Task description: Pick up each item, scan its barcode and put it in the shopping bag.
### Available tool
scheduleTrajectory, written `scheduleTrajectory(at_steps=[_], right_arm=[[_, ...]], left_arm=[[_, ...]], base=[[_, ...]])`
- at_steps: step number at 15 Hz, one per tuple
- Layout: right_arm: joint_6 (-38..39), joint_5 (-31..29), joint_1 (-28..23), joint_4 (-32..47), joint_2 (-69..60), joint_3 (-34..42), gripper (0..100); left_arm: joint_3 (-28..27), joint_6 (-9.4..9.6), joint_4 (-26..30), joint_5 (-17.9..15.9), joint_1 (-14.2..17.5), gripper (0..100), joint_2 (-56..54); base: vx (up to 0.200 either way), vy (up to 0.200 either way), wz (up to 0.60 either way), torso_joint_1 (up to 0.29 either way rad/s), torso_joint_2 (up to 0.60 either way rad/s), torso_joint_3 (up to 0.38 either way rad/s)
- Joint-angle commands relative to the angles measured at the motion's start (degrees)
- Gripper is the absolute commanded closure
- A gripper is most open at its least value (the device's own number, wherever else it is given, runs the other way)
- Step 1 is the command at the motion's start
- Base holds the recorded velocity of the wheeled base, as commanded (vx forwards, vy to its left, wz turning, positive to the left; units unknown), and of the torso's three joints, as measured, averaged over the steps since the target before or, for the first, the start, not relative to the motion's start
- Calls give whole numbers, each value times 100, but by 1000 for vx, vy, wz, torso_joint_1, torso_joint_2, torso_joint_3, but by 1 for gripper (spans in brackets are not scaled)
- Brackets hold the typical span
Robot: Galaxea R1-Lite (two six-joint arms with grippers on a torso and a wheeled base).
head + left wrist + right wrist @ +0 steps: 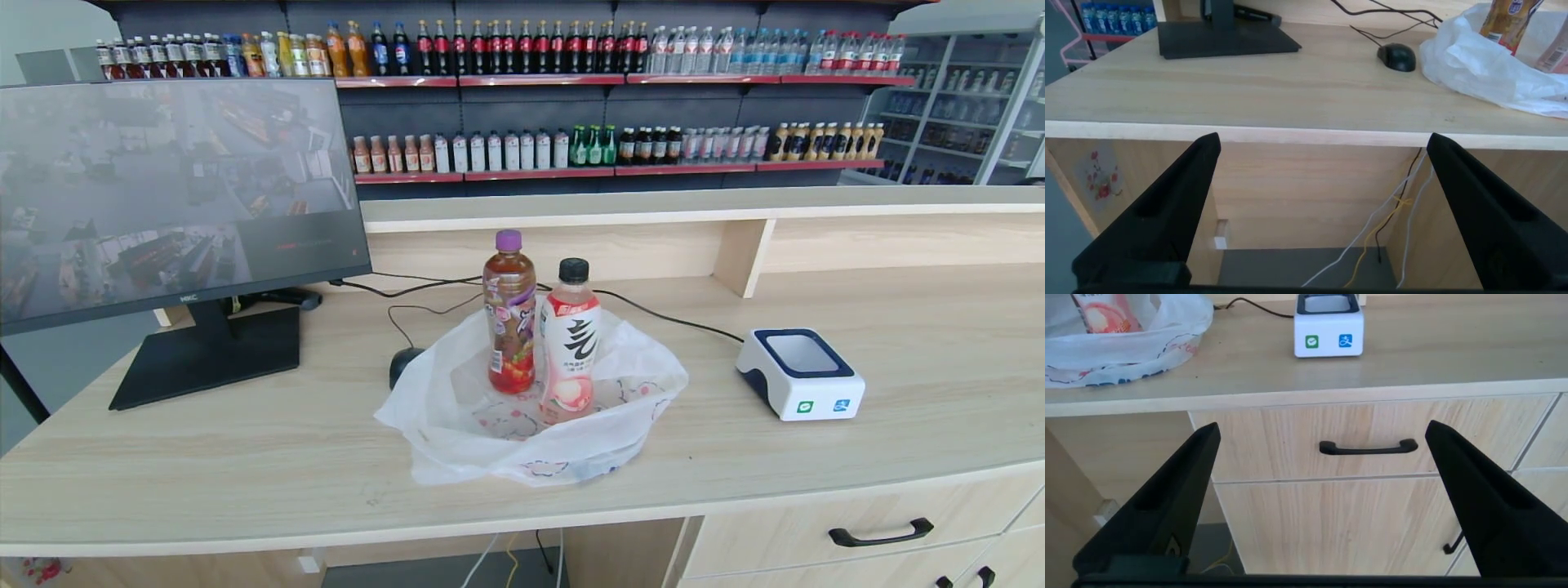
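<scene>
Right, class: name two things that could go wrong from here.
1. The purple-capped bottle and black-capped bottle stand upright, close together, in the shopping bag; gripping one may topple the other.
2. The bag's loose plastic bunches round their bases and could snag or lift with a bottle.

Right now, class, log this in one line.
purple-cap bottle, black-cap bottle: upright in bag | scanner: right of bag | left gripper: open | right gripper: open

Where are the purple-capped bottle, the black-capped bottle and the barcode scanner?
purple-capped bottle (509,327), head view, on its label at mid-body.
black-capped bottle (569,343), head view, on its white label.
barcode scanner (800,355), head view, on its pale top window.
</scene>
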Motion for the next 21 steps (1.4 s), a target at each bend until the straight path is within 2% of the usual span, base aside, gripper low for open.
scheduleTrajectory(at_steps=[1,7,17,21], right_arm=[[2,1,0,0,11,0,0],[2,1,0,0,11,0,0],[2,-7,0,0,11,0,0],[2,1,0,0,11,0,0]], left_arm=[[0,-7,1,-6,0,0,-2],[0,-16,1,2,0,0,-2],[0,-34,1,2,9,0,-2],[0,-34,1,2,0,0,-2]], base=[[0,-200,0,2,-2,2],[0,-200,0,6,4,2],[-200,-200,0,1,1,1],[0,-200,0,2,5,4]])
